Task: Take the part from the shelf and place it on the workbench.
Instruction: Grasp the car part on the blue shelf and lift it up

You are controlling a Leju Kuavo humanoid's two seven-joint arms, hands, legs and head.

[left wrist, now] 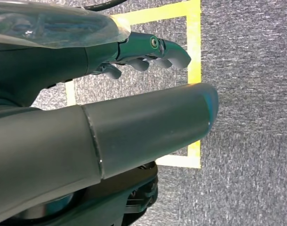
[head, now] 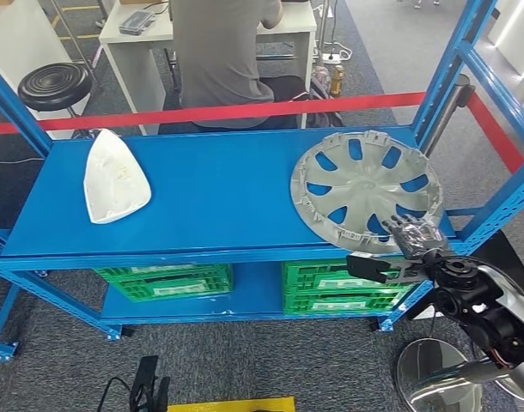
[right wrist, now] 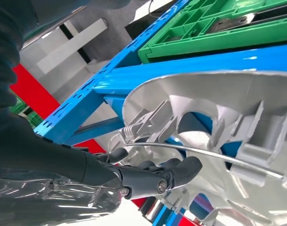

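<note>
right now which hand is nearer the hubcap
Right. The right hand is at the near rim of the silver hubcap on the shelf, fingers on it. The left hand hangs low over grey carpet, away from the shelf.

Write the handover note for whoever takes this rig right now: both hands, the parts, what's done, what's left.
Right hand: at the near rim of the grey wheel cover, fingers on it; a firm grip can't be confirmed.
Left hand: hanging over the floor, holding nothing.
Wheel cover lies flat on the blue shelf, right end; a white part lies at the left end.
Done: reach to the cover.
Left: secure the grip, lift, carry to the workbench, set down.
</note>
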